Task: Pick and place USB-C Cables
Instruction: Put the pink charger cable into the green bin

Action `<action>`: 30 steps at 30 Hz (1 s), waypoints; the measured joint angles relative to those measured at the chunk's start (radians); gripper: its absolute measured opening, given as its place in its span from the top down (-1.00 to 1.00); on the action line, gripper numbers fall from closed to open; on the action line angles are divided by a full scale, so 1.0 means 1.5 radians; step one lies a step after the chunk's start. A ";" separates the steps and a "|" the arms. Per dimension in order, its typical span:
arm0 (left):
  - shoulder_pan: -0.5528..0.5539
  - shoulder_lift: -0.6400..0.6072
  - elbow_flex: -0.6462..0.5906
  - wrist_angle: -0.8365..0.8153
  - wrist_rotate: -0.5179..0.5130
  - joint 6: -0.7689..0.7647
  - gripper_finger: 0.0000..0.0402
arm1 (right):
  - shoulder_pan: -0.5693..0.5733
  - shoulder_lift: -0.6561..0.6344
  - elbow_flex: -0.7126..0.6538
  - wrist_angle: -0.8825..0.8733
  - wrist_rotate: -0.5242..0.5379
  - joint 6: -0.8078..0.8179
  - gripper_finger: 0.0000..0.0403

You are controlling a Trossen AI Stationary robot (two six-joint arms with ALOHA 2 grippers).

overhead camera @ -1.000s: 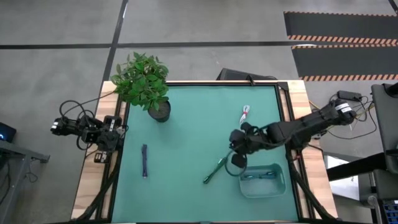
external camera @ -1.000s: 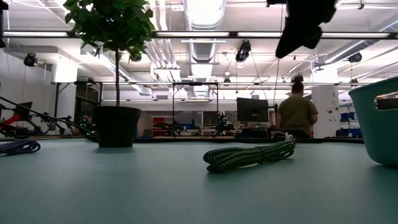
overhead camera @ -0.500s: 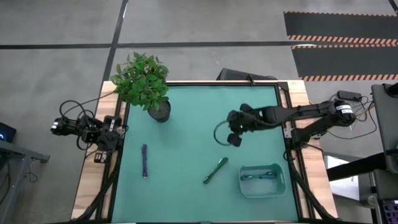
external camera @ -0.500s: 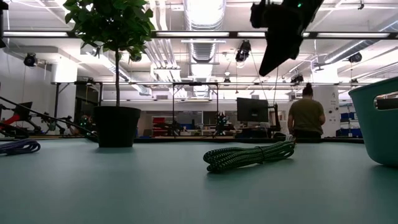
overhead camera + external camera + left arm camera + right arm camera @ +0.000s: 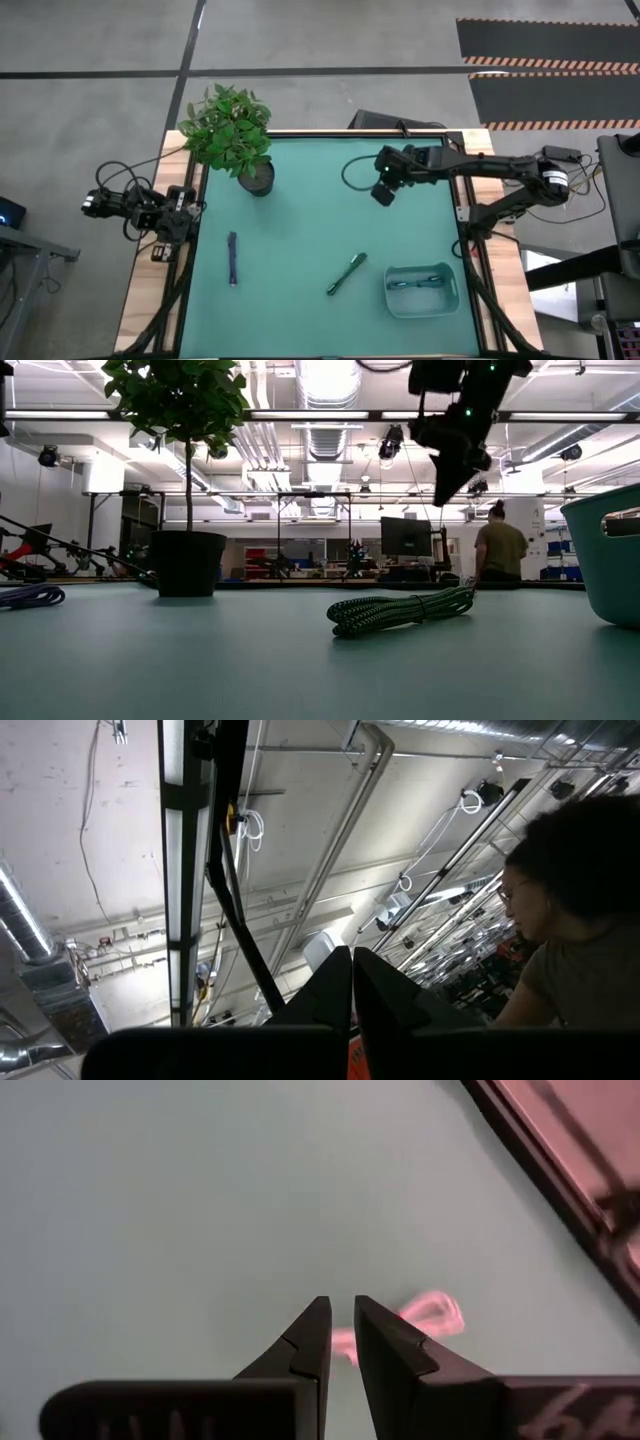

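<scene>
My right gripper [image 5: 383, 193] hovers above the table's far right part, high over the mat in the low view [image 5: 445, 490], open by a narrow gap [image 5: 340, 1302]. The white-and-red cable [image 5: 425, 1318] lies flat on the mat just beyond its fingertips; in the high view the arm hides it. The green cable [image 5: 346, 273] [image 5: 400, 608] lies near the table's middle. The dark blue-purple cable [image 5: 232, 258] [image 5: 25, 596] lies toward the left. The teal-blue cable [image 5: 420, 283] lies inside the teal bin [image 5: 452, 298]. My left gripper [image 5: 188, 212] [image 5: 352, 955] is shut, parked off the left edge.
A potted plant [image 5: 237, 135] [image 5: 188, 563] stands at the far left corner of the mat. The teal bin [image 5: 605, 550] sits near the right near corner. A person stands in the room beyond the table. The mat between the cables is bare.
My right gripper has travelled from beside the bin and the green cable toward the table's far edge, ending over the white-and-red cable. The cables have stayed where they were.
</scene>
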 joint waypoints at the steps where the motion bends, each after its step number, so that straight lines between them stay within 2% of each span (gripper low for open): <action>1: 0.000 0.000 0.000 0.000 0.000 0.000 1.00 | -0.010 0.000 0.000 -0.012 0.000 0.019 0.81; 6: 0.000 0.000 0.000 0.000 0.000 0.000 1.00 | -0.045 0.000 0.000 -0.041 0.000 0.136 0.81; 10: 0.000 0.000 0.000 0.000 0.000 0.000 1.00 | -0.065 0.000 0.002 -0.047 -0.001 0.293 0.81; 16: 0.000 0.000 0.000 -0.001 0.000 0.000 1.00 | -0.086 0.001 0.017 -0.046 0.005 0.328 0.74; 20: 0.000 0.000 0.000 0.000 0.000 0.000 1.00 | -0.090 0.001 0.018 -0.048 0.005 0.362 0.57; 25: 0.000 0.000 0.000 0.000 0.000 0.000 1.00 | -0.090 0.001 0.016 -0.066 0.006 0.407 0.27; 30: 0.000 0.000 0.000 0.000 0.000 0.000 1.00 | -0.097 0.001 0.006 -0.093 0.035 0.464 -0.01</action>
